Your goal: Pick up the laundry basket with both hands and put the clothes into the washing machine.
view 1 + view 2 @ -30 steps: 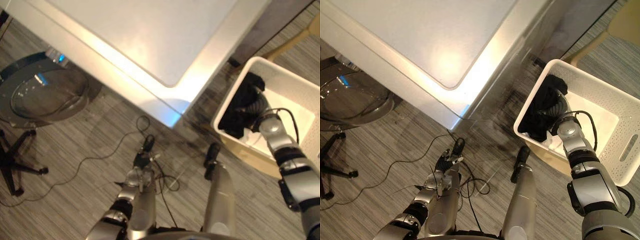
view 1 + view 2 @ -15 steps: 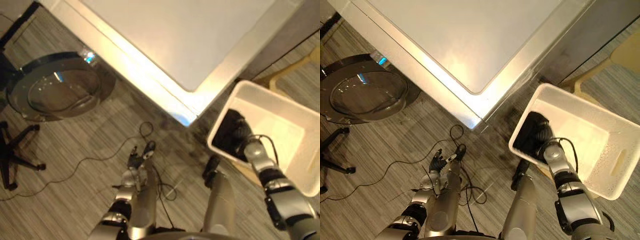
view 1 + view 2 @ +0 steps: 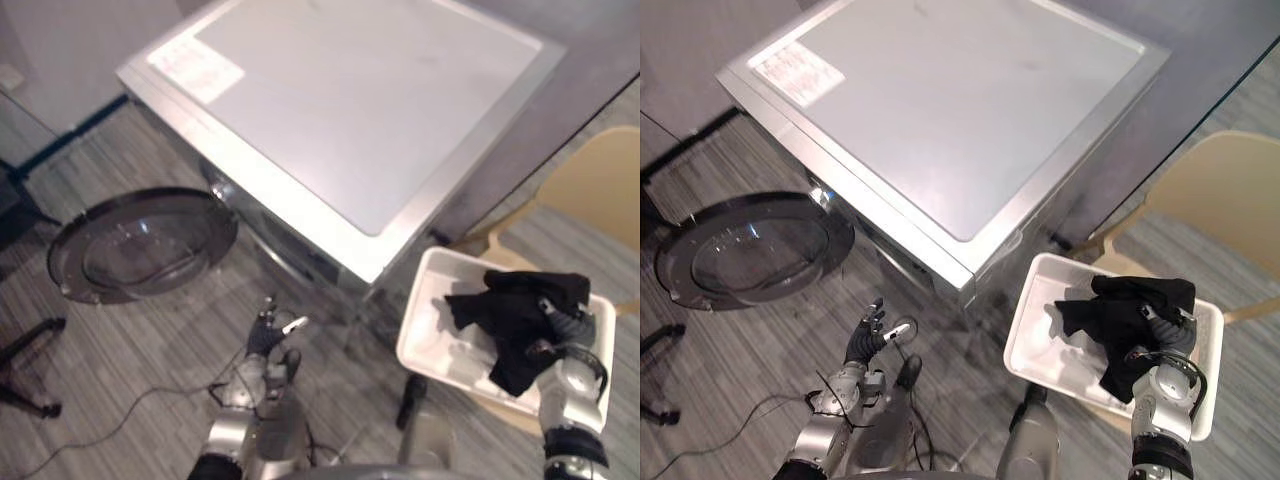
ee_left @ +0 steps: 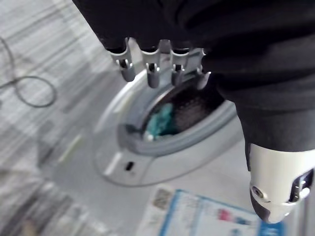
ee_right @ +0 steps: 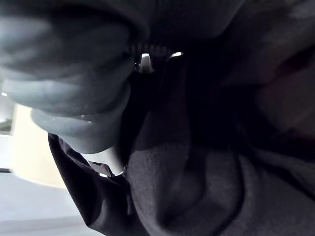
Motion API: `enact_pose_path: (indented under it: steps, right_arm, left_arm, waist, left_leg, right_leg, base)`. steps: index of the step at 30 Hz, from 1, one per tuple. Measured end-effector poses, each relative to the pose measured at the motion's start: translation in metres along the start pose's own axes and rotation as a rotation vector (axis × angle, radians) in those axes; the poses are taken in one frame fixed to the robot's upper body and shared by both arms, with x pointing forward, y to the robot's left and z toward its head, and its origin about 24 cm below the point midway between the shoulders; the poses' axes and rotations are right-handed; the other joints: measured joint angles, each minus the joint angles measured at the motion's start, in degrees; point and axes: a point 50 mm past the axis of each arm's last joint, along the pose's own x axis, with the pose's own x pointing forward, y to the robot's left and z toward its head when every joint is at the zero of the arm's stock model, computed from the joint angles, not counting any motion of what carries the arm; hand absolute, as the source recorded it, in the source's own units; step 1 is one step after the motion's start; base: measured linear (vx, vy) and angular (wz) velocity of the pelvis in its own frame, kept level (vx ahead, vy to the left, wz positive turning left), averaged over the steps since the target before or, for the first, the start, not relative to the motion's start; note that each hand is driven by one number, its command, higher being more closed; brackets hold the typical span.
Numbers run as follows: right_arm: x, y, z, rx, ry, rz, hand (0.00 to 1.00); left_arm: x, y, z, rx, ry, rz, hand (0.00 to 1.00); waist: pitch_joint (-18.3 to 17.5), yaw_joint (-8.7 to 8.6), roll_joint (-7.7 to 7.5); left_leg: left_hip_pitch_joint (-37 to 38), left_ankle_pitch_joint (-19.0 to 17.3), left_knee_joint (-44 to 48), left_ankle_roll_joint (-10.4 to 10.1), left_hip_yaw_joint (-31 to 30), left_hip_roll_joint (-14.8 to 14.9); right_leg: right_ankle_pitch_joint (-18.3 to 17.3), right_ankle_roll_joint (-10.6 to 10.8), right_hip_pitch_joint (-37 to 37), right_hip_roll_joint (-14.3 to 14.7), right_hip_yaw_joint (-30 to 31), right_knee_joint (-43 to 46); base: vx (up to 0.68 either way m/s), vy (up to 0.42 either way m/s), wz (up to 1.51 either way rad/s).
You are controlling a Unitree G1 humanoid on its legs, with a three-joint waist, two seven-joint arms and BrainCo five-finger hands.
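Washing machine [image 3: 940, 110] stands silver-topped on the grey striped floor [image 3: 150, 350], its round glass door [image 3: 750, 250] swung wide open on the robot's left. White laundry basket [image 3: 1035, 345] sits on the seat of a beige chair just beside the machine's near right corner. Right hand [image 3: 1162, 335] is over the basket's right side, fingers curled into a black garment [image 3: 1120, 320] and gripping it. The cloth is bunched up around the hand, partly above the basket rim, with a fold hanging down into the basket. Right wrist view confirms it: dark fabric wraps close round the fingers [image 5: 110, 160]. White basket bottom shows bare on the side nearer the machine. Left hand [image 3: 868, 340] is low in front of the machine, well apart from the basket, holding nothing, fingers [image 4: 150, 69] loosely extended and spread. Left wrist view looks past those fingers to the drum opening [image 4: 192, 110]; something teal [image 4: 160, 118] lies inside it, too blurred to identify. Neither hand is on the basket's rim.
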Motion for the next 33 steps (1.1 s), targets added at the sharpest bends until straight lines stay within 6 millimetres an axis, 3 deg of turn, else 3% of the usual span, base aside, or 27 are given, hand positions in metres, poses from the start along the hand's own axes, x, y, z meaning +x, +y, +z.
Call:
enact_pose_path:
  steps: [6, 13, 20, 26, 30, 33]
  right_arm:
    - [-0.018, 0.012, 0.039, 0.065, -0.198, 0.014, 1.00]
    - [-0.058, 0.034, 0.128, 0.147, -0.643, 0.107, 1.00]
    - [-0.084, 0.063, 0.163, 0.295, -0.846, 0.261, 1.00]
    - [-0.084, 0.095, 0.199, 0.439, -0.984, 0.380, 1.00]
    - [-0.075, 0.129, 0.224, 0.457, -1.012, 0.521, 1.00]
    - [-0.071, 0.147, 0.236, 0.462, -1.013, 0.580, 1.00]
  left_arm:
    - [-0.007, 0.023, 0.039, -0.099, -0.176, 0.166, 0.00]
    - [-0.045, 0.042, 0.139, -0.124, -0.682, 0.379, 0.00]
    - [-0.082, 0.048, 0.187, -0.143, -1.008, 0.484, 0.00]
    - [-0.085, 0.038, 0.219, -0.178, -1.221, 0.363, 0.00]
    - [-0.065, 0.005, 0.243, -0.148, -1.292, 0.055, 0.00]
    - [-0.049, -0.009, 0.248, -0.122, -1.267, -0.056, 0.00]
  waist:
    - [-5.0, -0.07, 0.38]
    - [-10.7, -0.04, 0.92]
    - [-13.5, -0.35, 0.20]
    - [-14.4, -0.39, 0.54]
    - [-14.4, -0.75, 0.56]
    - [-14.4, -1.52, 0.59]
  left_leg:
    - [3.3, -1.1, 0.1, 1.6, 1.4, 0.0]
    - [5.2, -1.6, 0.0, 2.1, 3.8, 0.1]
    - [6.8, -2.9, 0.1, 2.4, 6.8, 1.2]
    - [6.8, -2.9, -0.2, 2.4, 8.3, 1.3]
    - [6.9, -2.8, -0.4, 2.3, 9.0, 1.3]
    - [6.9, -2.8, -0.4, 2.3, 9.6, 1.3]
  right_leg:
    - [-1.1, 0.1, 3.2, 0.0, 0.1, -0.5]
    - [1.8, 0.3, 6.0, 0.9, 1.6, -5.9]
    - [5.9, 0.6, 9.0, 3.0, 3.5, -13.5]
    - [8.9, 0.6, 9.9, 3.9, 5.4, -18.4]
    - [11.1, 0.6, 10.9, 4.4, 6.4, -21.7]
    - [12.2, 0.4, 10.9, 4.5, 7.0, -22.6]
  base:
    - [0.00, 0.002, -0.03]
    - [0.02, 0.025, -0.14]
    - [0.02, 0.032, -0.25]
    - [-0.01, 0.020, -0.14]
    - [-0.01, 0.013, -0.12]
    - [0.00, 0.009, -0.13]
